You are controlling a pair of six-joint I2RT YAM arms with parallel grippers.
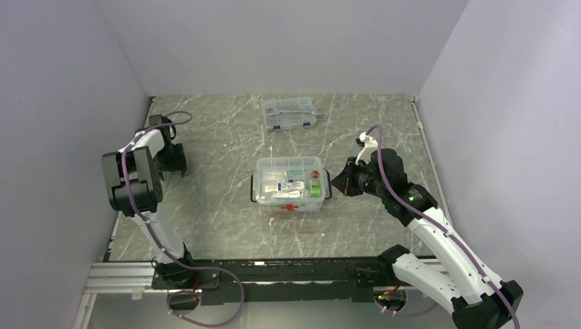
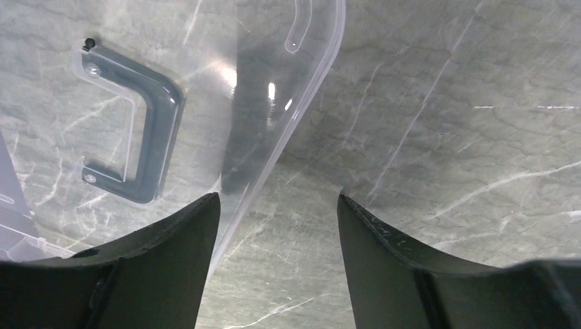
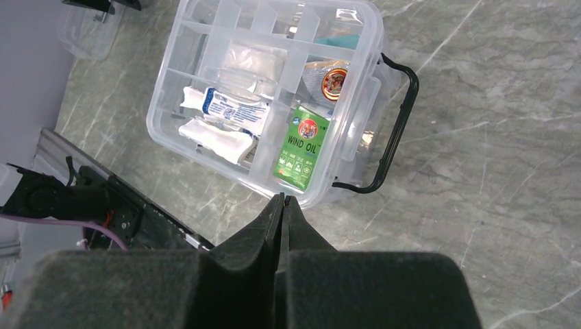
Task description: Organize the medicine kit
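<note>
Where the bench (image 1: 384,130) is seen from above, the medicine kit (image 1: 288,185) stands near its middle, close to the right fingers (image 3: 273,223), which are pressed together and hold nothing. The kit is a clear box with no cover on it. A clear divided tray (image 3: 274,48) sits in its top, and a black side handle (image 3: 397,116) hangs on the side toward the right arm. In the compartments lie a green packet marked WIND OIL (image 3: 301,145), a white tube with blue print (image 3: 233,110) and a round tin (image 3: 334,81); the other packets are too pale to read. The clear lid (image 2: 274,82) with its grey grip (image 2: 140,130) lies below the left fingers (image 2: 175,253), which stand apart. The lid's edge runs just beside one of them, and I cannot tell whether it touches. The view's border cuts the lid off.
</note>
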